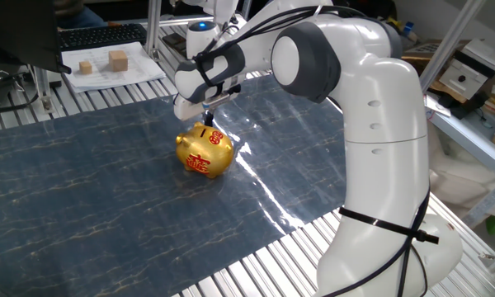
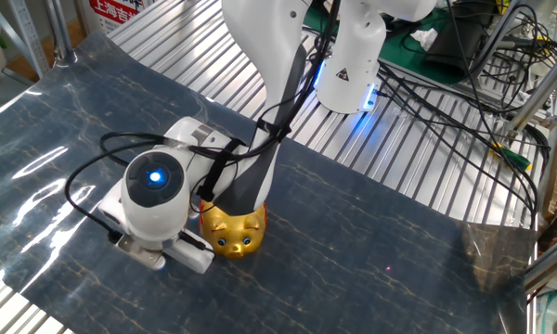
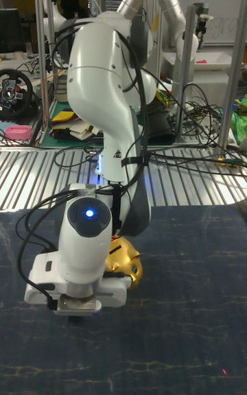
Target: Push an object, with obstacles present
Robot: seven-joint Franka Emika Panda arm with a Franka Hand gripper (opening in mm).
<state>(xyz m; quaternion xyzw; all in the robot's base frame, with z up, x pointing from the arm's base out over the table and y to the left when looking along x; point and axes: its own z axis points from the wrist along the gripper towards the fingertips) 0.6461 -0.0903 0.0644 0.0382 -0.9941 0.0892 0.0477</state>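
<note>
A white Franka arm bends low over a dark blue marbled mat on the slatted tabletop, its gripper held low beside the gold piggy bank, the 1 obstacle of this pushing task. In one fixed view the fingertips come down as a single thin dark point behind the pig; whether they touch it cannot be told. The jaws are shut: they look drawn together here, but the wrist body hides them in the other 2 views, and nothing is seen held between them.

The piggy bank stands near the middle of the mat, somewhat toward its far edge, snout turned toward the other fixed camera. The tiny tan cube to be pushed shows in no view; it may lie hidden behind the pig or under the wrist. The 2 larger wooden blocks rest on white paper at the tabletop's far left corner, well apart from the action.

The step in hand appears to be the approach: positioning the fingertips low beside the obstacle. The next move likely calls for finding the cube's side and sweeping it along the mat without knocking the rounded, easily rolled pig.
</note>
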